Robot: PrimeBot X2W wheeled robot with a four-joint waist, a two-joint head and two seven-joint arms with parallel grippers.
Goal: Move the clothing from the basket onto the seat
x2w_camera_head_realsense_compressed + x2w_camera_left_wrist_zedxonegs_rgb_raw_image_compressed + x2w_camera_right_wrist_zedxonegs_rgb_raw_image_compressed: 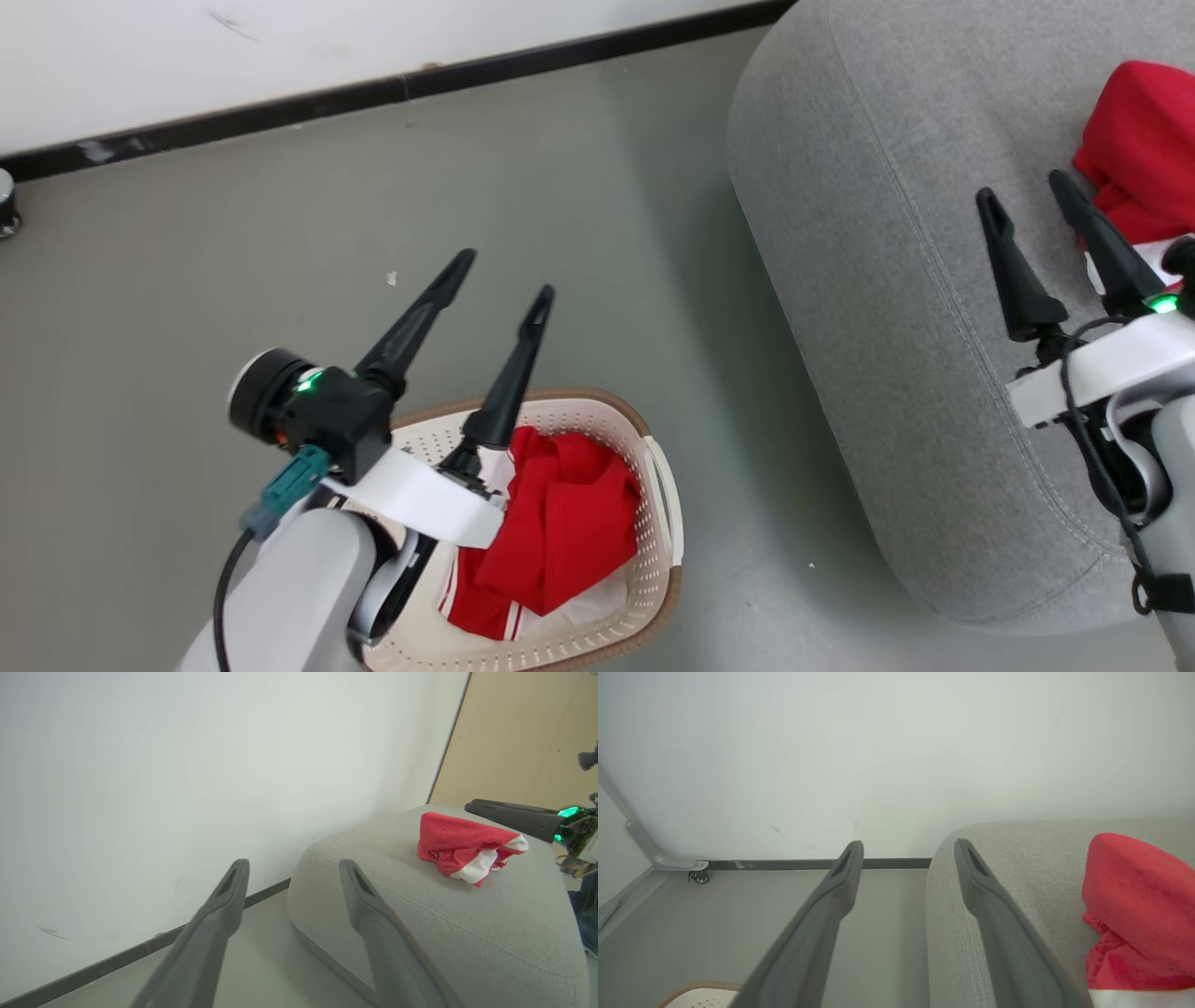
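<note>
At the right edge of the head view, one red garment (pixel 1144 149) already lies bunched on the seat (pixel 887 280), so part of the job looks done. The left wrist view shows it as a loose lump with a white panel, well in from the seat's rounded edge.

Lower centre of the head view, the basket (pixel 658 551) stands on the floor (pixel 560 187), apart from the seat. It holds more red clothing (pixel 560 523), a crumpled heap with white striped trim at its lower edge. Whether that is one piece or several cannot be told.

Over the basket's upper left rim hangs the left tool (pixel 505 273), fingers spread wide with nothing between them, pointing up the frame rather than down into the heap. At the right of the frame the right tool (pixel 1022 187) is just as wide open and empty. One finger crosses the garment's lower left in that picture, but in the right wrist view the cloth sits at lower right, clear of both fingers.

My reading is that the task is partway through. What remains is to reach into the basket, grip the heap, and carry it across to the seat. The left tool looks the better placed for that.
</note>
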